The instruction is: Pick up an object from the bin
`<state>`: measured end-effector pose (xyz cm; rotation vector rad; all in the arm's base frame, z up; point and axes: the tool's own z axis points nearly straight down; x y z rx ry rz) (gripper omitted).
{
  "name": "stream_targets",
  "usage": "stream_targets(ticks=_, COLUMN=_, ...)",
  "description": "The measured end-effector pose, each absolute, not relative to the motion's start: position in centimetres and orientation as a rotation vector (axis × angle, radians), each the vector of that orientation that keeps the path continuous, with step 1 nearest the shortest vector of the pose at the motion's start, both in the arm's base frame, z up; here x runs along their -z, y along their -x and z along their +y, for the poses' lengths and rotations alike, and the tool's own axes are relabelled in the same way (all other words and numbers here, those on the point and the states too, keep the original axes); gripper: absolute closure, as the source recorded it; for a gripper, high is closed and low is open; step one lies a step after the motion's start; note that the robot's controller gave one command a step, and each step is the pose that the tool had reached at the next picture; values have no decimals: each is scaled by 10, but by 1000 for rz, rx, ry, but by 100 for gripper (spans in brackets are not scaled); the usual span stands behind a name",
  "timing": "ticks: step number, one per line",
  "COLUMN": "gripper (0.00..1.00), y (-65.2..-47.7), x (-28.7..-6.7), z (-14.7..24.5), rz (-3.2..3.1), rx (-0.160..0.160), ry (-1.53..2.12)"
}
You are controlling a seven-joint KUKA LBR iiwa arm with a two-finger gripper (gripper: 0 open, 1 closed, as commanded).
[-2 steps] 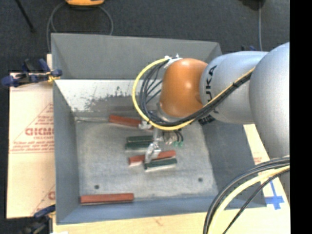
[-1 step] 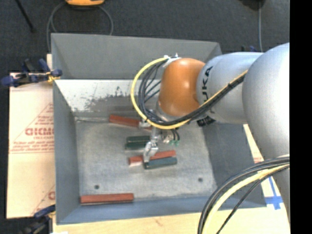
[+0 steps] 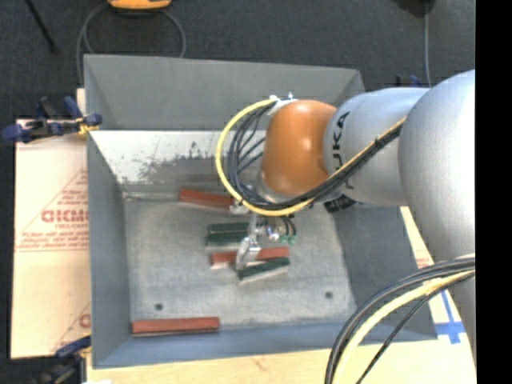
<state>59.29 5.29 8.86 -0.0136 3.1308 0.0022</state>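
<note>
Hanging low over the middle of the bin (image 3: pixel 104 254), the gripper (image 3: pixel 250 250) sits in a small cluster of flat bars, under the orange wrist cover (image 3: pixel 296 146). Nearest to it are a dark green bar (image 3: pixel 226 232) just behind it, a red bar (image 3: pixel 272 254) just beside it toward the view's right, and a dark bar (image 3: pixel 264 271) with a pale edge just in front, lying askew. These overlap one another, and I cannot tell which of them the gripper touches. Nor can I tell whether it is released or clenched, since the wrist hides most of it. Well apart lie a rust-red bar (image 3: pixel 204 198) by the back wall and a long rust-red bar (image 3: pixel 176 325) along the front wall. I judge this to be the grasp step, at the bottom of the reach, with nothing seen lifted. The next move calls for a firm close on one bar only, then a straight lift clear of the overlapping neighbours, which may drag along or make the grip slip
</note>
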Motion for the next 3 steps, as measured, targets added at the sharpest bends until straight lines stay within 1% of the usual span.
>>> stream_targets(ticks=1, gripper=100, y=-605, x=-80, z=57, rz=3145, rx=-1, ry=-42)
stream_targets(ticks=3, gripper=100, y=-604, x=-82, z=57, rz=3143, rx=-1, ry=-43)
